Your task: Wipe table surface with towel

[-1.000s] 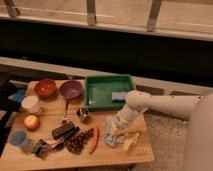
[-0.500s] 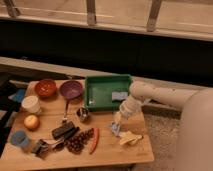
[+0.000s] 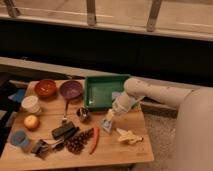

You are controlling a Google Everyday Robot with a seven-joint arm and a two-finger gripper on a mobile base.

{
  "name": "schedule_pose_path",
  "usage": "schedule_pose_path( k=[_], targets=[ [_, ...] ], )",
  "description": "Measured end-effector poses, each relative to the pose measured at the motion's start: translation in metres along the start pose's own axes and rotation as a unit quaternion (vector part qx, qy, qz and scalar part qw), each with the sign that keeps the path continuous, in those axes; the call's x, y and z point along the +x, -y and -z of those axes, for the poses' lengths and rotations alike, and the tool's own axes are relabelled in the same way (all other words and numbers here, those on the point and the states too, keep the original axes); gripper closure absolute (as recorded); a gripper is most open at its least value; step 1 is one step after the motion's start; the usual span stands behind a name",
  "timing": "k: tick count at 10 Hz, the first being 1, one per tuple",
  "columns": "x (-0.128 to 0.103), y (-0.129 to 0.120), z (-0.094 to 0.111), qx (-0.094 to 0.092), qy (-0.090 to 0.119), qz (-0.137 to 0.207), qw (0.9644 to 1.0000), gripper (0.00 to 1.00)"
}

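The table surface (image 3: 115, 150) is a light wooden plank top crowded with items. My arm reaches in from the right and points down in front of the green tray. My gripper (image 3: 109, 119) sits low over the wood, shut on the towel (image 3: 106, 125), a small whitish-grey cloth. The towel hangs from the fingertips and touches the tabletop. The arm's pale wrist is above the cloth.
A green tray (image 3: 100, 80) holds a grey-blue sponge (image 3: 118, 95) just behind the gripper. A banana (image 3: 129, 136), red chilli (image 3: 95, 140), grapes (image 3: 77, 142) and metal cup (image 3: 83, 114) lie close by. Bowls (image 3: 70, 90) and cups fill the left side.
My gripper has slid a little to the left across the table with the towel under it, away from the banana. The arm now stretches further over the table.
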Motion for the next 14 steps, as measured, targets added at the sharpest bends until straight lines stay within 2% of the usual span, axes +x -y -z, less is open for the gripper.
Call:
schedule_pose_path(
  k=[1, 3, 5, 7, 8, 9, 11, 14],
  targets=[
    [0.009, -0.020, -0.012, -0.011, -0.007, 0.014, 0.9998, 1.00],
    [0.030, -0.039, -0.029, -0.019, -0.018, 0.019, 0.9995, 1.00],
    [0.050, -0.036, -0.033, -0.013, -0.024, -0.002, 0.9996, 1.00],
    [0.056, -0.023, -0.026, 0.000, -0.021, -0.020, 0.9996, 1.00],
    [0.053, -0.013, -0.020, 0.008, -0.016, -0.028, 0.9994, 1.00],
    [0.040, 0.003, -0.009, 0.019, -0.011, -0.036, 0.9991, 1.00],
    [0.015, 0.019, 0.005, 0.026, -0.002, -0.033, 0.9991, 1.00],
    [-0.019, 0.010, 0.013, 0.016, 0.012, -0.003, 0.9998, 1.00]
  ],
)
